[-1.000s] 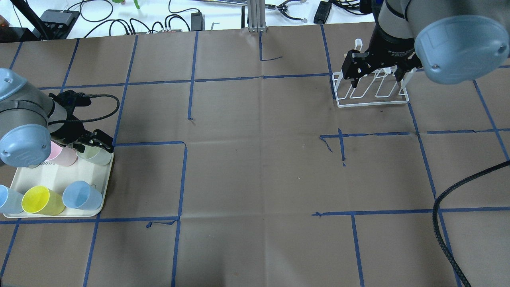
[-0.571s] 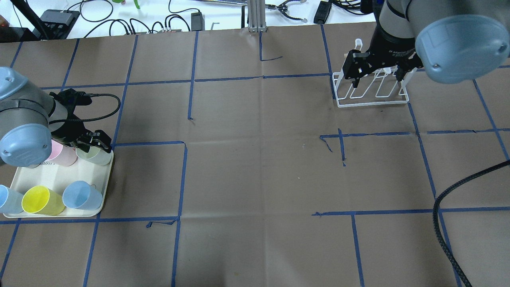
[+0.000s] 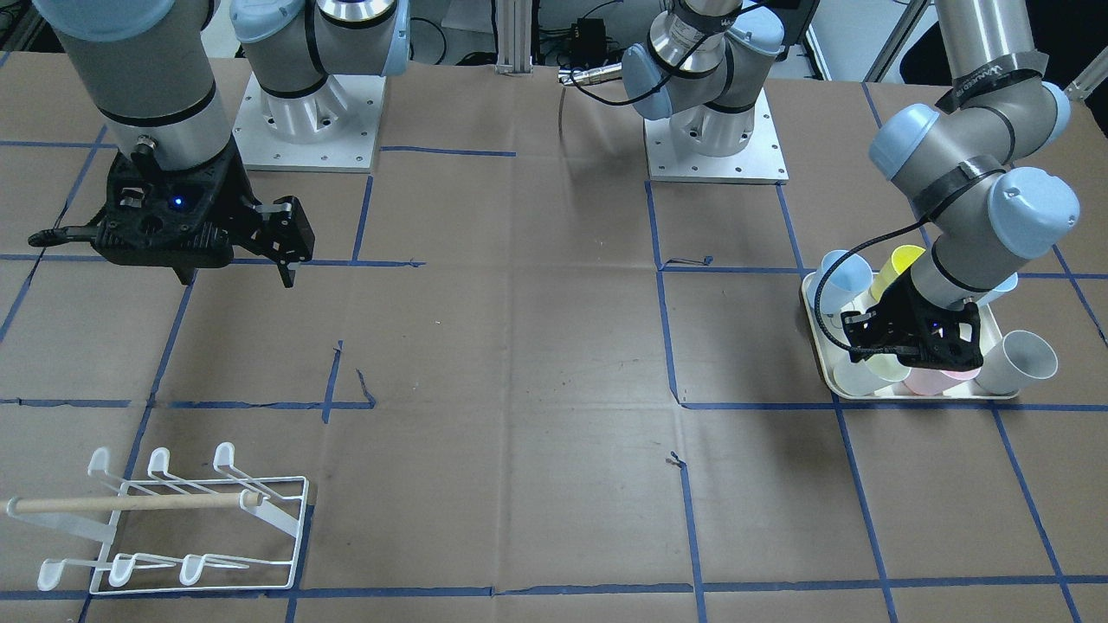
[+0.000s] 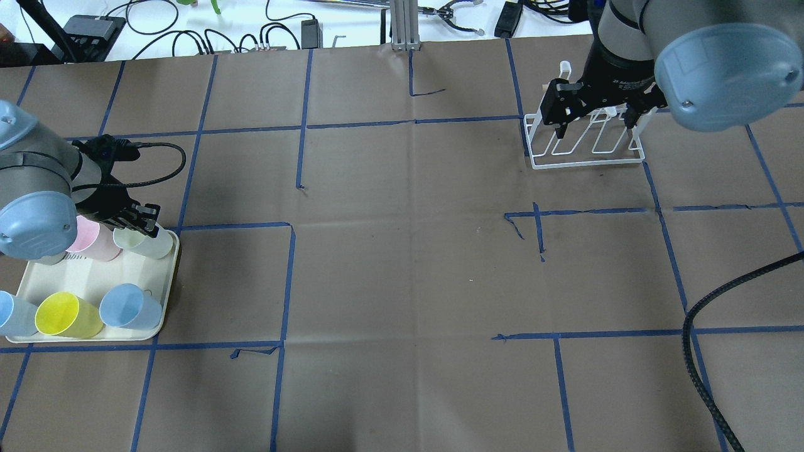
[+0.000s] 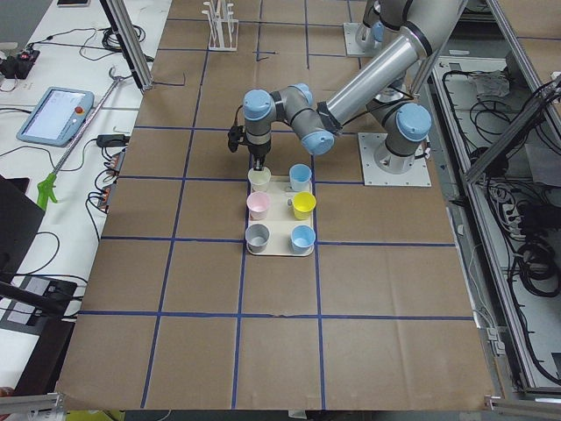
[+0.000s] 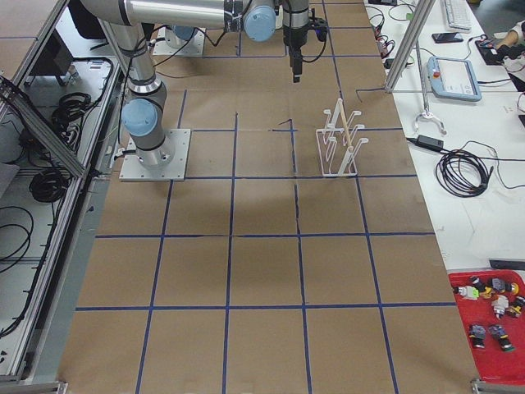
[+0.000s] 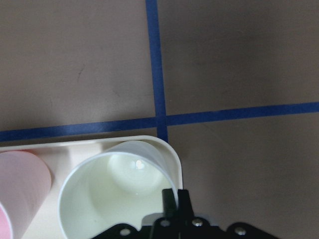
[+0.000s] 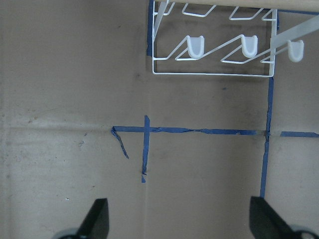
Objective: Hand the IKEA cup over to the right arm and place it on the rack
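My left jaws are narrow, pinching the rim wall of the pale cup [image 7: 114, 199] in the tray's [image 7: 60, 149] corner, beside the pink cup [image 7: 22, 184]. With so thin a grip, it could slip or tilt on lifting and bump the pink one. My right jaws are wide and empty, near the rack [image 8: 214, 73].

brown paper covers the worktop [image 4: 402, 282], crossed by a grid of blue tape [image 4: 286, 282]. the tray [image 4: 94, 276] is cream. seen from overhead, it carries a pink cup [image 4: 94, 242] at 12 o'clock, a pale green cup [image 4: 147, 243] at 1, a blue cup [image 4: 129, 307] at 5, a yellow cup [image 4: 66, 316] at 6 and a second blue cup [image 4: 12, 314] at 8. from the front a grey-white cup [image 3: 1026, 359] shows too. the rack [image 3: 275, 519] is white wire with a light wooden handle [image 3: 130, 503]. the left arm [image 3: 961, 130] and right arm [image 3: 147, 78] are silver with pale blue caps and black jaws. a braided cable [image 4: 697, 376] is black.
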You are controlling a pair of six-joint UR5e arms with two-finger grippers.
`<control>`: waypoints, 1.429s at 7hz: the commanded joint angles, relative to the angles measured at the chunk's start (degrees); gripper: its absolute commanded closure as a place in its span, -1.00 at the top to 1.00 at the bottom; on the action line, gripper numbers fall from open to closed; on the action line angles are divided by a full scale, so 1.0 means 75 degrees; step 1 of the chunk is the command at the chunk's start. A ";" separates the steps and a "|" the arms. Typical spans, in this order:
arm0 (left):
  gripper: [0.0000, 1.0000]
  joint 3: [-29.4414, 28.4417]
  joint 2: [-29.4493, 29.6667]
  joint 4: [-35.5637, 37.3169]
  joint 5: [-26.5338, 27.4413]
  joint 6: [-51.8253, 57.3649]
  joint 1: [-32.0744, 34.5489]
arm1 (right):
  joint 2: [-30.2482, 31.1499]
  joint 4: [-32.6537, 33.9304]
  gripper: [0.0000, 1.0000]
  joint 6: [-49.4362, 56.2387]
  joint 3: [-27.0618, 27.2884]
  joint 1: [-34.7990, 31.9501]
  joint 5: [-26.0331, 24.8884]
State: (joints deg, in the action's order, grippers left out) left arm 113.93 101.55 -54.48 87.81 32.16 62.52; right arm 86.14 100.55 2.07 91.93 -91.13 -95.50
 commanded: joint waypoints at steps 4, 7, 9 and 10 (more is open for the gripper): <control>-1.00 -0.2130 -0.0894 -0.3015 -0.0012 -0.0208 0.0043 | 0.0010 0.3472 0.99 -0.3286 0.0699 -0.0048 0.2651; -1.00 -0.3926 -0.1012 -0.5329 -0.0024 -0.0780 0.0323 | 0.0080 0.7381 0.99 -0.6892 0.2374 -0.0036 0.3963; -1.00 -0.3906 -0.0802 -0.4915 -0.0512 -0.0784 0.0417 | -0.0024 0.9829 0.99 -0.9652 0.3102 -0.0048 0.4167; -1.00 -0.3708 -0.0790 -0.4146 -0.1305 -0.0749 0.0418 | -0.0002 1.0655 0.99 -1.0289 0.3651 -0.0036 0.4155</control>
State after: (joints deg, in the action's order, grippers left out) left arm 85.08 95.32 -90.48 83.46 26.42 65.51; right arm 86.17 171.49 -67.35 114.89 -91.44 -64.62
